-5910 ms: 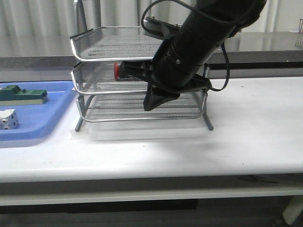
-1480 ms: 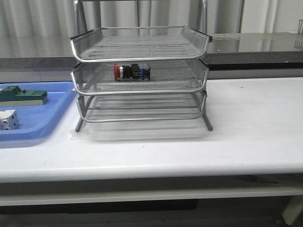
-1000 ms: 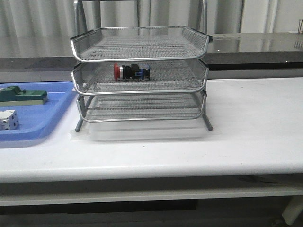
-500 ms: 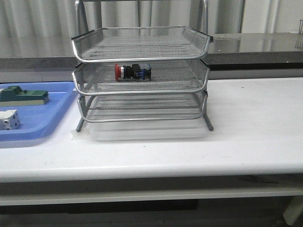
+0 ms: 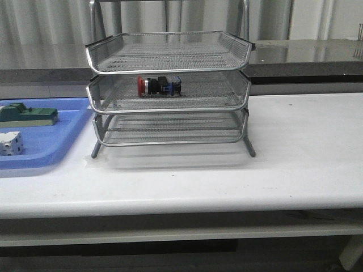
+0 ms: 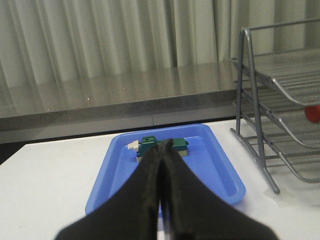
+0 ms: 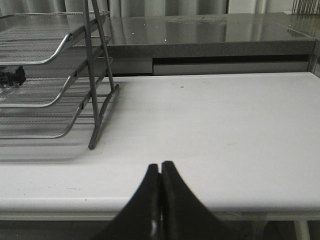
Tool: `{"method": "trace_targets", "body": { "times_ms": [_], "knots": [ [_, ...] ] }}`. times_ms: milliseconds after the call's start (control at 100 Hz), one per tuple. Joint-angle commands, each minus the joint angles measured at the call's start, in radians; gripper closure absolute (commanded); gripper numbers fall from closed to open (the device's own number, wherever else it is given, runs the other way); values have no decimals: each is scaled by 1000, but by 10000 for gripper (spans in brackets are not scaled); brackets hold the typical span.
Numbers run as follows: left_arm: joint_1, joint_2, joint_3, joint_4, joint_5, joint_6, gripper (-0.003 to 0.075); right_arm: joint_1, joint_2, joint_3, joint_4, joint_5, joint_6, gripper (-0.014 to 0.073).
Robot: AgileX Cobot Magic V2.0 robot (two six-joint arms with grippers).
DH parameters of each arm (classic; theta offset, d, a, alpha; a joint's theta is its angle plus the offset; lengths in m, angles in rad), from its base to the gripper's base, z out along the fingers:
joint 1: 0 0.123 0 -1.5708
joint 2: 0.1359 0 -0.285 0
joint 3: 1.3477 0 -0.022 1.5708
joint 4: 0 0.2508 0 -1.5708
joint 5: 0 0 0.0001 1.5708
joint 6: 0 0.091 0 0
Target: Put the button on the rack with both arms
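Since the picture nearly six seconds back, my bulky black arm had gone from the front of the three-tier silver wire-mesh rack; over the last second and a half nothing on the white counter had shifted.

My left jaws were pressed fully together, gripping nothing, above the counter's near edge and facing the flat blue plastic tray with the green block lying in it. My right jaws were likewise closed tight and empty, over bare counter well to the right of the rack.

The small push-button, red mushroom head to the left, black body and blue rear block to the right, lay on its side in the rack's middle tier, towards the left half. It sat well apart from both jaws. From my left wrist only its red head showed at the tier's edge. A white dotted cube rested in the blue tray.
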Motion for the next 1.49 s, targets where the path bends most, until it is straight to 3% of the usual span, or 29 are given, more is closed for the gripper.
{"method": "trace_targets", "body": {
  "times_ms": [0, 320, 550, 1480],
  "knots": [
    [-1, -28, 55, 7, -113, -14, 741, -5, -19, -19, -9, -86, 2, 654],
    [-1, -32, 55, 42, -115, -40, 741, -5, -19, -19, -9, -87, 2, 654],
    [-54, -32, 55, 46, -113, -40, 741, -5, -19, -19, -9, -87, 2, 654],
    [-47, -32, 55, 43, -113, -40, 741, -5, -19, -19, -9, -87, 2, 654]
  ]
}}
